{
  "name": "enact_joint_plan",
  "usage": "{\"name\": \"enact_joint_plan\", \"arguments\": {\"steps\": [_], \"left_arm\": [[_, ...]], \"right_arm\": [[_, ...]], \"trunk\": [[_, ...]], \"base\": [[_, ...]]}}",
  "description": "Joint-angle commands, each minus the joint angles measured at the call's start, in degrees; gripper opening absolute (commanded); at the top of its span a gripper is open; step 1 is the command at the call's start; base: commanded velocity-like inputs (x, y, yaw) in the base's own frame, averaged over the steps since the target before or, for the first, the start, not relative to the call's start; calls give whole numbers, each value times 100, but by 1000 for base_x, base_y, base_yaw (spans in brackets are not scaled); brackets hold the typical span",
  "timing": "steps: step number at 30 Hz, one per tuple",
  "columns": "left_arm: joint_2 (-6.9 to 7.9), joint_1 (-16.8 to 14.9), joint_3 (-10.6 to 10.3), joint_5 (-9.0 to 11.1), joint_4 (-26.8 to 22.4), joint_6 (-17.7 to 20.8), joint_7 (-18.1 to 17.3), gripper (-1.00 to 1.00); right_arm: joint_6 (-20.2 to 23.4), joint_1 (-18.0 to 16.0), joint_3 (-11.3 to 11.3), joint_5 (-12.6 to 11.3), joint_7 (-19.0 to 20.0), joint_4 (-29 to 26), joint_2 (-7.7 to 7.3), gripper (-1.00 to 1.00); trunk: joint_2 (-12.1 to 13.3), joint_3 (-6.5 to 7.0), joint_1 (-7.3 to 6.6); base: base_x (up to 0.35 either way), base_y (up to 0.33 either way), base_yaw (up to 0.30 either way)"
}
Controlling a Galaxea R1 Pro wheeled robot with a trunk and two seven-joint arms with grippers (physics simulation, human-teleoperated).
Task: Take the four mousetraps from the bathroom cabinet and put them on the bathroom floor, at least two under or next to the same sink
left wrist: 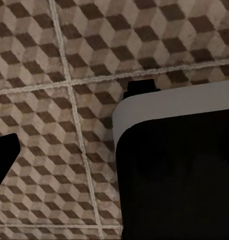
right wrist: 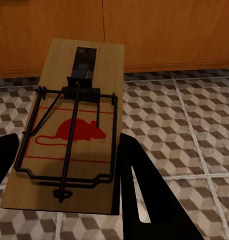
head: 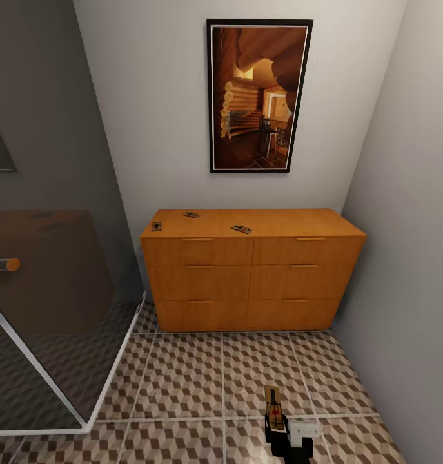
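My right gripper [head: 274,426] hangs low over the bathroom floor [head: 195,377], shut on a mousetrap [head: 273,405] that points toward the cabinet [head: 253,280]. The right wrist view shows that mousetrap [right wrist: 74,135] close up: a tan board with a red mouse print and dark wire, gripped at its near end between the black fingers [right wrist: 144,200]. Three more mousetraps [head: 157,226] [head: 191,214] [head: 241,229] lie on the cabinet's flat top. My left gripper [left wrist: 67,160] faces the cube-patterned floor [left wrist: 69,75] with one dark finger [left wrist: 4,160] at the frame edge and nothing between its fingers.
A glass shower enclosure with a white frame [head: 66,386] takes up the left side. A grey wall [head: 408,258] closes the right side, and a framed picture [head: 259,95] hangs above the cabinet. A white-topped dark part of the robot [left wrist: 174,150] blocks much of the left wrist view.
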Motion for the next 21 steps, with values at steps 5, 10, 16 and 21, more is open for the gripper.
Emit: {"name": "enact_joint_plan", "arguments": {"steps": [5, 10, 16, 21], "left_arm": [[57, -8, -42, -10, 56, -48, 25, 100], [63, -7, -42, -8, 63, -52, 25, 100], [64, -6, -42, -11, 66, -53, 25, 100], [64, -5, -42, -5, 67, -53, 25, 100]], "right_arm": [[-12, -3, -13, 40, -28, 5, 3, -100], [-12, -3, -13, 44, -28, 5, 2, -100], [-12, -3, -13, 45, -28, 5, 2, -100], [-12, -3, -13, 44, -28, 5, 1, -100]], "trunk": [[-3, -5, 0], [-3, -5, 0], [-3, -5, 0], [-3, -5, 0]], "base": [[0, 0, 0], [0, 0, 0], [0, 0, 0], [0, 0, 0]]}}
